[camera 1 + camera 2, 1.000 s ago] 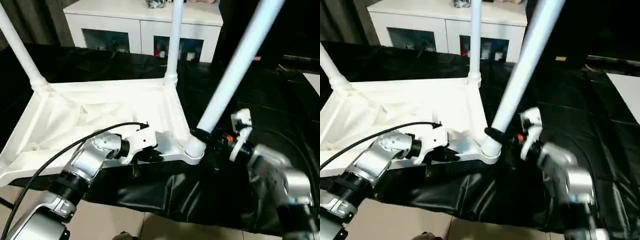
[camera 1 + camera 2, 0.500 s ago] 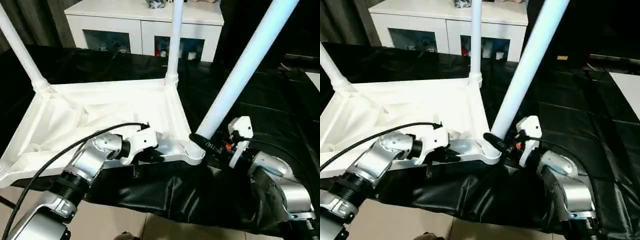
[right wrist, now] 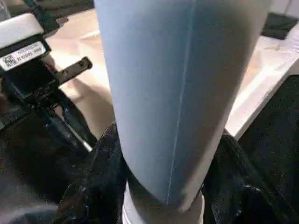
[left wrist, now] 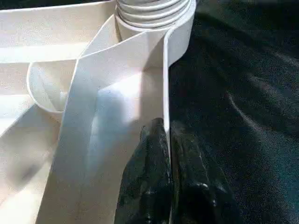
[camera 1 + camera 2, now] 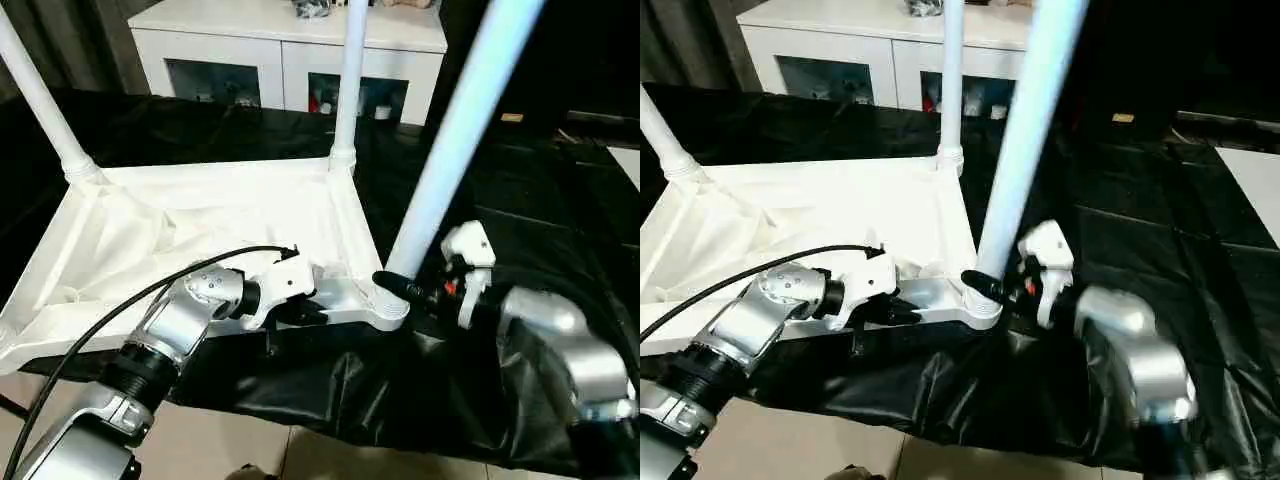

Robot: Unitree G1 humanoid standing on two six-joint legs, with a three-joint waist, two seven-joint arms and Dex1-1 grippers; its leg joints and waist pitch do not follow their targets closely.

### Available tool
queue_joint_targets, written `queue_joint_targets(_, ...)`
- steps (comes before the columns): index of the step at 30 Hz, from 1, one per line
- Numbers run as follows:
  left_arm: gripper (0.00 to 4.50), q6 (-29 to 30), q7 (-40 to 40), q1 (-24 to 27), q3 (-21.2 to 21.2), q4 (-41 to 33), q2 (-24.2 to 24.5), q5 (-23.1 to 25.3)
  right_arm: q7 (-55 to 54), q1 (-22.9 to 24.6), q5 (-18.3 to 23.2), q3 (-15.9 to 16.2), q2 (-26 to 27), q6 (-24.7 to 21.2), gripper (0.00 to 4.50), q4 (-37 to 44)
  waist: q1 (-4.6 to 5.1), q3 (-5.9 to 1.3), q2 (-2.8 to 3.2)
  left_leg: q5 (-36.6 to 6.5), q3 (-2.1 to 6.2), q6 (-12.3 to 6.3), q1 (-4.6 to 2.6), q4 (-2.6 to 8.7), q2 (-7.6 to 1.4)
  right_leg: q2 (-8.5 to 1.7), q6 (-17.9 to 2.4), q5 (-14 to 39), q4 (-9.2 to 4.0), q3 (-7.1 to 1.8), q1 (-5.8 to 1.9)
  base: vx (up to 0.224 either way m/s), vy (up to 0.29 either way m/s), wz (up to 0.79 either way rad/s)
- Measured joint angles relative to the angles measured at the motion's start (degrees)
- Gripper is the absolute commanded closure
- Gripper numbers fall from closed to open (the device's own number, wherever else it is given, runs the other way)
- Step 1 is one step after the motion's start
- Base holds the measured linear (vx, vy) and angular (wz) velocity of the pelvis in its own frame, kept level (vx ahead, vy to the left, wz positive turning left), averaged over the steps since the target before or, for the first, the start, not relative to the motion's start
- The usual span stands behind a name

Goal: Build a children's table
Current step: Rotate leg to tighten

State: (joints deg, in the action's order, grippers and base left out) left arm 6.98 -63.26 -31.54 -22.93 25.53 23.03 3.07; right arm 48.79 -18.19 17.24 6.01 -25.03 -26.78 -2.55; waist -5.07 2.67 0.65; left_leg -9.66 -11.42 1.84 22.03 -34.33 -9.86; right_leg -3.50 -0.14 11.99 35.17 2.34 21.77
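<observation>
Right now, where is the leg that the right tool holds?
The leg stands in the tabletop's near right corner socket, leaning right, with the right tool around its base.

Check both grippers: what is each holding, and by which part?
The left gripper is shut on the tabletop, pinching its thin near side rim beside the corner socket. The right gripper clasps the near-right leg at its base, just above that socket.
</observation>
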Motion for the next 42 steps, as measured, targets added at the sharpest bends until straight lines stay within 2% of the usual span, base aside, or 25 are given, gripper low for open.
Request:
queue_joint_targets(9,4.50,0.01,0.14,0.01,0.00,0.27,0.13,0.28,5.79,-5.30,-0.67,2.12,-1.91,-0.28,2.66,-6.60,0.14,-0.19,-0.29,0.00,0.00,0.00,-0.10,-0.01,-0.01,0.00,-0.04,-0.02,0.00,0.00,-0.06,0.000,0.000,0.00)
queue_joint_targets(19,4.50,-0.04,1.60,0.30,0.23,0.66,0.41,0.54,3.56,-5.94,-1.39,2.32,0.31,1.97,2.66,-9.21,0.37,-0.29,-0.47,0.00,0.01,0.01,-0.36,-0.01,-0.01,-0.01,-0.03,-0.02,-0.08,0.01,-0.05,0.000,0.000,0.00)
queue_joint_targets(20,4.50,-0.01,2.39,0.37,0.52,1.01,0.28,0.53,1.98,-6.03,-1.61,2.06,1.42,2.39,2.66,-9.82,0.53,-0.27,-0.50,0.00,0.01,0.01,-0.51,0.00,-0.01,-0.02,-0.03,-0.02,-0.10,0.01,0.01,0.000,0.000,0.00)
queue_joint_targets(23,4.50,1.82,7.08,0.08,2.44,3.11,-1.49,0.99,-7.74,-7.24,-3.51,0.60,6.90,4.05,2.66,-13.61,1.92,-0.22,-0.55,-0.02,0.08,0.03,-0.97,-0.01,0.02,-0.13,0.02,0.02,-0.22,0.15,-0.02,-0.010,0.009,-0.06)
queue_joint_targets(25,4.50,3.78,10.09,-0.47,2.77,3.70,-3.21,1.22,-13.64,-8.40,-4.35,0.02,9.37,4.53,2.66,-15.65,2.83,-0.16,-0.44,-0.03,0.44,0.04,-0.97,0.02,0.09,-0.42,0.06,0.06,-0.75,0.77,-0.06,-0.030,0.034,-0.19)
queue_joint_targets(27,4.50,5.83,13.02,-0.90,3.14,4.25,-5.12,1.33,-18.68,-9.51,-4.84,-0.86,11.49,4.78,2.66,-17.79,3.25,-0.15,-0.40,-0.03,0.70,0.03,-0.99,0.13,0.14,-0.88,0.06,0.06,-1.43,1.61,-0.19,-0.028,0.051,-0.16)
queue_joint_targets(29,4.50,8.66,15.70,-1.88,3.87,5.35,-7.34,1.49,-23.99,-11.14,-5.66,-1.74,13.98,5.27,2.66,-20.38,3.56,-0.03,-0.18,-0.05,1.17,0.03,-1.11,0.15,0.29,-0.89,0.06,0.06,-2.06,1.88,-0.51,-0.014,0.026,-0.07)
queue_joint_targets(31,4.50,12.03,19.44,-3.05,4.67,6.47,-10.44,1.78,-30.66,-14.52,-6.10,-3.32,17.26,7.10,2.66,-25.82,4.34,0.18,-0.14,-0.06,1.46,0.02,-1.22,0.15,0.45,-1.02,0.05,0.06,-2.52,2.23,-0.73,0.000,0.000,0.00)
queue_joint_targets(33,4.50,15.68,24.18,-4.94,5.20,8.15,-13.96,2.45,-38.27,-18.39,-7.23,-4.64,19.87,9.08,2.66,-32.31,5.00,0.50,0.31,-0.07,1.56,0.01,-1.16,0.35,0.45,-1.54,0.01,0.10,-3.07,3.42,-1.03,0.000,0.000,0.00)
queue_joint_targets(34,4.50,17.22,26.13,-5.49,5.90,8.64,-15.72,2.43,-40.88,-20.35,-7.28,-5.38,20.73,10.60,2.66,-35.15,4.90,0.67,0.35,-0.07,1.32,0.01,-0.87,0.75,0.48,-1.76,-0.44,0.64,-2.00,3.59,-1.32,-0.098,0.028,-0.04)
queue_joint_targets(35,4.50,18.41,27.72,-6.03,6.04,9.23,-17.15,2.64,-43.34,-21.24,-7.67,-5.85,21.35,11.44,2.66,-37.14,4.68,0.83,0.22,-0.06,0.81,0.01,-0.86,1.11,0.64,-1.90,-1.62,2.18,-0.02,3.29,-1.12,0.000,0.000,0.00)
queue_joint_targets(36,4.50,19.76,29.78,-6.47,6.15,9.69,-18.92,2.91,-45.99,-22.42,-7.72,-6.63,21.96,12.99,2.66,-39.76,4.10,0.35,-1.30,-0.06,-1.19,0.02,-1.36,1.66,0.72,-2.36,-1.78,3.39,2.11,1.63,-1.08,0.000,0.000,0.00)
queue_joint_targets(37,4.50,20.33,31.49,-6.89,6.36,9.76,-20.00,3.15,-48.17,-23.94,-7.92,-6.79,22.35,13.94,2.66,-41.76,3.83,0.11,-2.39,-0.25,-1.36,0.16,-1.53,1.00,0.96,-2.53,-0.16,3.28,1.85,0.98,-0.22,0.063,-0.085,0.03)
queue_joint_targets(38,4.50,20.58,32.72,-7.19,6.45,9.85,-20.83,3.31,-49.64,-24.84,-8.02,-6.87,22.55,14.60,2.66,-43.25,3.31,0.29,-2.17,-2.64,-0.44,0.89,-1.54,-0.59,0.96,-2.90,0.15,3.27,1.86,1.29,0.20,0.108,0.000,-0.51)
queue_joint_targets(39,4.50,20.83,33.62,-7.36,6.84,9.99,-21.62,3.20,-51.15,-25.99,-8.33,-6.84,23.00,15.61,2.66,-44.85,2.27,0.16,-1.02,-3.76,2.58,0.49,-1.50,-2.03,0.88,-3.06,0.34,3.21,1.87,2.59,0.06,0.108,0.000,-0.51)
queue_joint_targets(40,4.50,20.92,34.45,-7.73,6.83,10.21,-22.49,3.24,-52.36,-26.65,-8.60,-7.06,23.03,16.38,2.66,-45.50,2.23,-0.09,-0.39,-2.59,3.53,1.76,-1.15,-1.91,0.81,-2.98,0.53,2.93,1.61,3.51,0.14,0.080,0.033,-0.32)
queue_joint_targets(41,4.50,21.23,35.36,-7.99,6.69,10.38,-23.03,3.40,-53.29,-26.96,-8.77,-7.45,23.17,16.93,2.66,-46.17,2.41,-0.21,-0.78,-2.17,3.46,1.75,-1.02,-1.44,0.69,-2.61,0.43,2.11,1.07,3.30,0.20,0.001,-0.032,0.21)
queue_joint_targets(42,4.50,21.45,35.73,-8.32,6.59,10.67,-23.01,3.44,-54.18,-27.60,-8.88,-7.77,23.66,17.38,2.66,-47.51,2.71,-0.35,-1.16,-2.10,2.95,1.84,-1.10,-1.13,0.41,-2.15,-0.42,0.49,0.43,2.80,0.22,0.001,-0.032,0.21)
